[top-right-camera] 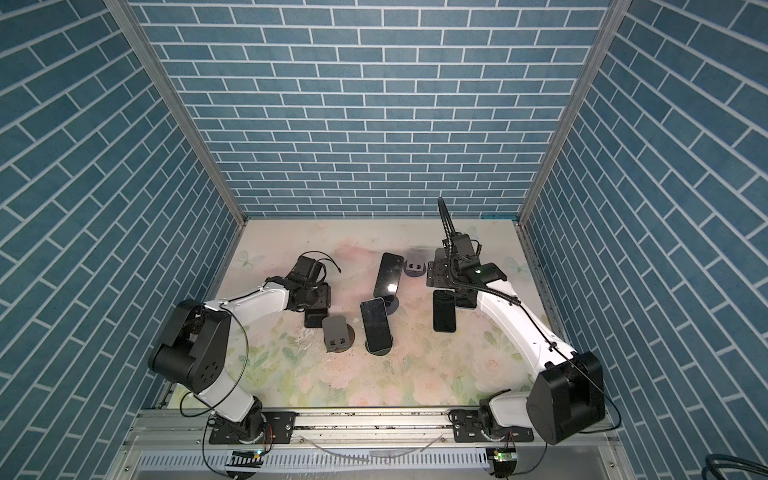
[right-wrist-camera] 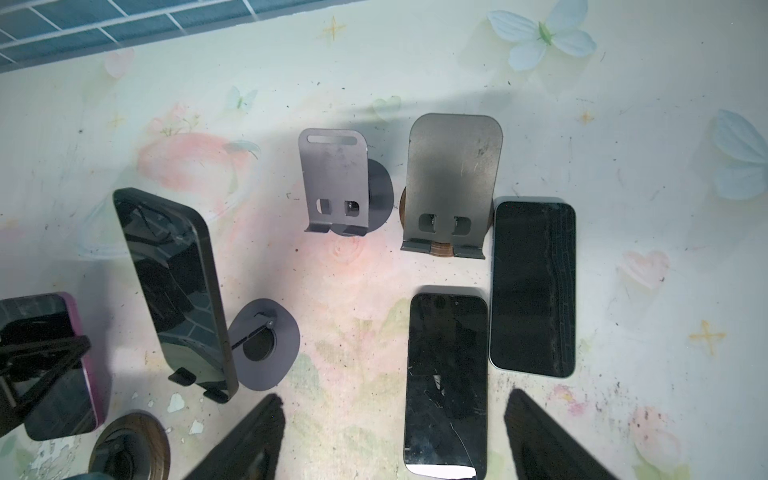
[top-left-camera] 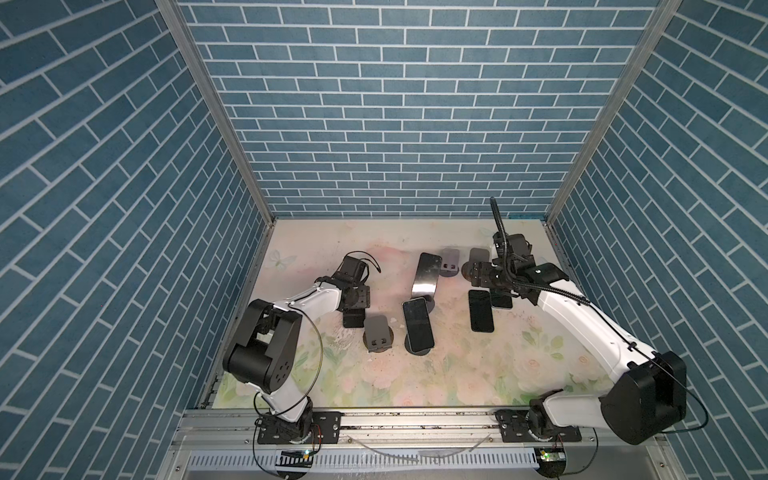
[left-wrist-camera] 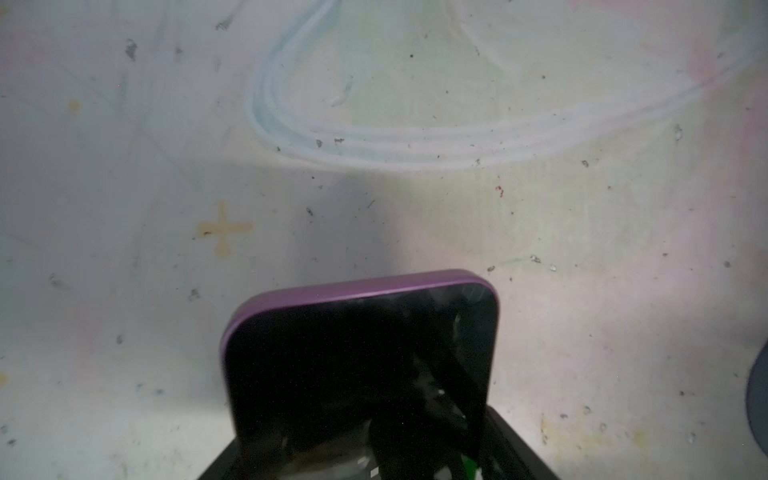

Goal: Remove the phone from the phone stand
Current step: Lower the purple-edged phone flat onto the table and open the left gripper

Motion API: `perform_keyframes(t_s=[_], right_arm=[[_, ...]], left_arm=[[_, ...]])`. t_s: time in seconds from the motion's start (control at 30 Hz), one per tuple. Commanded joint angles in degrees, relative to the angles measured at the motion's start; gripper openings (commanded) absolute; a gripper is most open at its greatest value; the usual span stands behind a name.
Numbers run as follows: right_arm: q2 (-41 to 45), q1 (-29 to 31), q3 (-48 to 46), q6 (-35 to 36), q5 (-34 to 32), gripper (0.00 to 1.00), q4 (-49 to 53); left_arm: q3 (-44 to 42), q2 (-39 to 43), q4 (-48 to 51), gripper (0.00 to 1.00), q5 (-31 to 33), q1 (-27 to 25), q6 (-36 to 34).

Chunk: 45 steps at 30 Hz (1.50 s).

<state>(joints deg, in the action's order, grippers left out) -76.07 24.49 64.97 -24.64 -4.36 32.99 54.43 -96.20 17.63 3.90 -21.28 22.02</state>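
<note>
Floral tabletop inside blue brick-pattern walls. At left, the left gripper grasps a purple phone by one end between its fingers, just beside a grey stand. The phone's free end points toward the table's front and its long axis runs front to back. The left arm is bent, wrist turned down. At right, the right gripper hovers spread apart over a flat phone, arm stretched back.

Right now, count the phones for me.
5. Rear phone and front phone lean on stands; flat phone and half-hidden phone lie by right arm; purple phone in left pincer. Arms may hide more.
</note>
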Motion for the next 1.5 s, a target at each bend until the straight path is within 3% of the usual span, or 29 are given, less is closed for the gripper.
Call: perform_keyframes(t_s=[0.0,0.43,1.47], right_arm=[[2.69,0.25,-1.29,-2.08,-1.07,0.85,1.82],[2.6,0.27,-1.04,-2.29,-0.91,0.85,1.66],[2.85,0.27,-2.78,-2.69,-0.47,0.85,1.37]], left_arm=[[2.05,-2.99,-0.58,0.56,-1.51,0.53,-0.84],[4.53,-10.73,0.3,0.6,-3.02,0.9,-0.75],[4.13,-9.18,3.36,0.79,-0.74,0.89,-0.41]])
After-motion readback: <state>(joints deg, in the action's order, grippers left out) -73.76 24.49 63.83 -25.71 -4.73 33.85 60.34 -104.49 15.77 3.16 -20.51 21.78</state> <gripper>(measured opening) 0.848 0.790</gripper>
